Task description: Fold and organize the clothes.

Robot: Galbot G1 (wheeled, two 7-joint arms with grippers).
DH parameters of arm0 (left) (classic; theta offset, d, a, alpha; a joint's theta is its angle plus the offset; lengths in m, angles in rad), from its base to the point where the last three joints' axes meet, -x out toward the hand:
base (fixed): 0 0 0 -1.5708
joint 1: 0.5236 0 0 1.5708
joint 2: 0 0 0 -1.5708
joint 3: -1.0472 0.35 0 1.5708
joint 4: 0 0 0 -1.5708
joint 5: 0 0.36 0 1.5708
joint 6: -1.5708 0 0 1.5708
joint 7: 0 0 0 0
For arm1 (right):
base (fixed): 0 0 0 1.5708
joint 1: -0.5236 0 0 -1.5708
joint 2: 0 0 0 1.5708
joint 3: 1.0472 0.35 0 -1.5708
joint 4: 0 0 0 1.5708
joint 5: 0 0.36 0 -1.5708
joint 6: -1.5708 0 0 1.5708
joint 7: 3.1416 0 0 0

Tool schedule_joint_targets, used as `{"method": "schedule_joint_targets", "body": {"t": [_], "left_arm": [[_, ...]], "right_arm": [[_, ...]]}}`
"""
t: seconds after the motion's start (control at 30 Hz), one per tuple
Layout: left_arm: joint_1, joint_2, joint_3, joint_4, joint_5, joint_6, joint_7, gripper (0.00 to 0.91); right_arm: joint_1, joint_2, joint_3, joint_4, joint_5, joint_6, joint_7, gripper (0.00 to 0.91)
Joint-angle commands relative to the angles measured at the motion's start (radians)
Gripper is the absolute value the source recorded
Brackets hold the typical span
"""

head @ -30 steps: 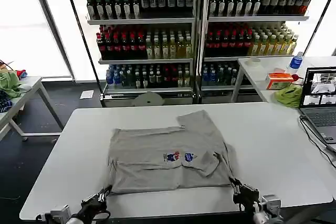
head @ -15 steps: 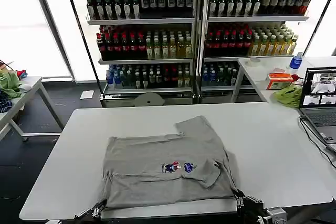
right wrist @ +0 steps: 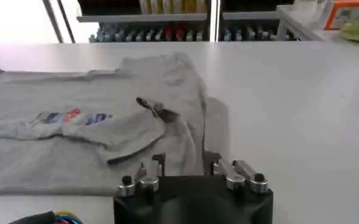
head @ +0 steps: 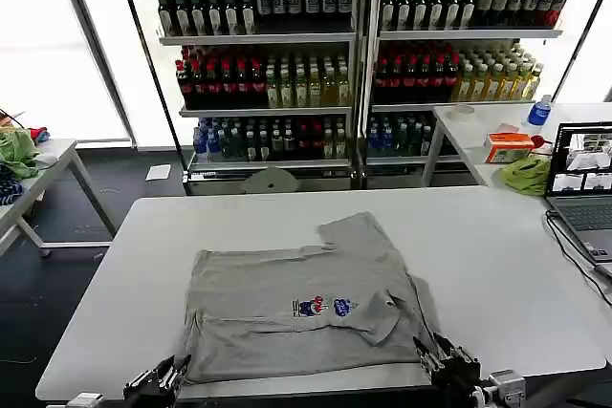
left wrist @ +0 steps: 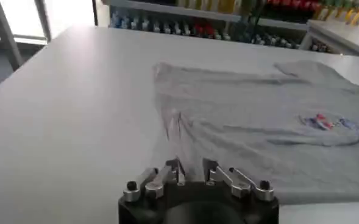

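While both grippers sit at the table's near edge, a grey shirt lies partly folded on the white table.

Spread across the middle of the table toward the robot, the shirt has its small coloured chest print facing up; one sleeve points toward the far side, another fold lies over its right part; the left gripper is just off the shirt's near left corner, its fingers parted by a narrow gap with nothing between them; the right gripper is by the near right corner, fingers spread somewhat wider and also holding nothing; shelves of bottles stand behind; a laptop sits at the far right.
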Motion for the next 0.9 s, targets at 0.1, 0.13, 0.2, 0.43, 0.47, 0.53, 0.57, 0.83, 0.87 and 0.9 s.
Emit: {"method": "schedule_joint_targets", "body": {"t": [0.1, 0.13, 0.2, 0.43, 0.47, 0.53, 0.57, 0.83, 0.87, 0.9], "left_arm": [[-0.143, 0.097, -0.062, 0.034, -0.099, 0.008, -0.005, 0.907], [-0.165, 0.110, -0.060, 0.042, -0.108, 0.008, -0.005, 0.907], [-0.218, 0.131, -0.053, 0.076, -0.129, 0.008, -0.005, 0.907], [-0.378, 0.187, 0.015, 0.204, -0.185, 0.008, 0.003, 0.907], [-0.401, 0.190, 0.023, 0.219, -0.185, 0.008, 0.005, 0.907], [-0.465, 0.194, 0.041, 0.283, -0.184, 0.008, 0.019, 0.907], [-0.480, 0.195, 0.046, 0.305, -0.184, 0.008, 0.026, 0.907], [-0.610, 0.229, 0.128, 0.419, -0.185, 0.008, 0.047, 0.907], [-0.620, 0.228, 0.134, 0.435, -0.185, 0.007, 0.047, 0.907], [-0.646, 0.224, 0.148, 0.454, -0.186, 0.008, 0.046, 0.907]], "right_arm": [[0.207, -0.023, 0.013, -0.036, 0.080, -0.029, -0.034, 0.907], [0.240, -0.024, 0.004, -0.052, 0.086, -0.034, -0.052, 0.907], [0.355, -0.023, -0.034, -0.111, 0.086, -0.049, -0.098, 0.907], [0.666, 0.004, -0.166, -0.333, 0.082, -0.086, -0.233, 0.907], [0.688, 0.006, -0.171, -0.333, 0.080, -0.086, -0.240, 0.907], [0.810, 0.037, -0.226, -0.443, 0.058, -0.109, -0.276, 0.907], [0.843, 0.046, -0.237, -0.474, 0.046, -0.110, -0.286, 0.907], [1.107, 0.136, -0.398, -0.812, -0.055, -0.089, -0.398, 0.907], [1.127, 0.141, -0.406, -0.841, -0.065, -0.088, -0.405, 0.907], [1.178, 0.156, -0.432, -0.886, -0.083, -0.086, -0.426, 0.907]]}}
